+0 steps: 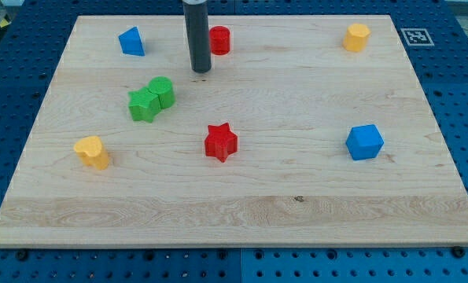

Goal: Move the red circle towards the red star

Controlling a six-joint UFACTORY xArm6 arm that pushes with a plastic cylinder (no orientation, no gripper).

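Observation:
The red circle [219, 39], a short red cylinder, stands near the view's top, a little left of centre. The red star [220, 142] lies near the board's middle, almost straight below the circle in the view. My tip [200, 71] is at the end of the dark rod, just below and left of the red circle, a small gap apart from it. The star is well below the tip and slightly to its right.
A blue block [131, 41] sits at the top left. Two green blocks [151, 99] touch each other left of centre. A yellow block [92, 152] is at the left, a yellow block [357, 37] at the top right, a blue cube [365, 141] at the right.

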